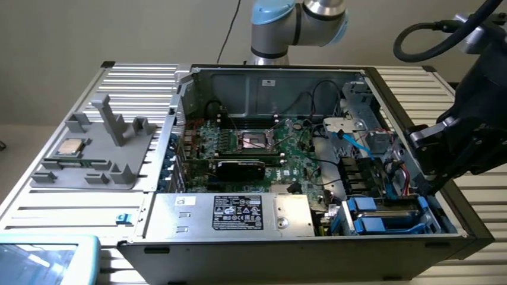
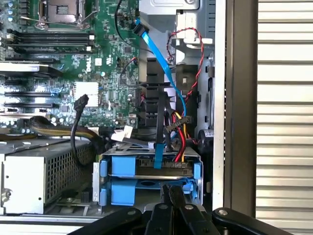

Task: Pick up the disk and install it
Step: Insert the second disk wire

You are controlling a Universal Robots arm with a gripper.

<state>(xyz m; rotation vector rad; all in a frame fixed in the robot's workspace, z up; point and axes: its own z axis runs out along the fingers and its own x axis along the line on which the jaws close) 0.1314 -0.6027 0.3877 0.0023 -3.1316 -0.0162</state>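
The disk (image 2: 146, 168) lies in the upper slot of the drive bay at the near corner of the open computer case, with its blue carrier tabs at both ends. It is also at the exterior view's lower right (image 1: 379, 205). Directly under it sits an empty blue carrier (image 2: 122, 192). My gripper (image 2: 172, 192) hangs just in front of the bay, close to the lower slot, with its black fingers (image 2: 188, 210) pressed together and nothing between them. In the exterior view the gripper (image 1: 424, 189) reaches down beside the case's right wall.
Blue, red and black cables (image 2: 164, 122) run down into the bay from above. A silver power supply (image 1: 230, 214) stands beside the bay, with the motherboard (image 1: 262, 148) behind it. A grey fixture with a processor chip (image 1: 71, 147) lies on the exterior view's left.
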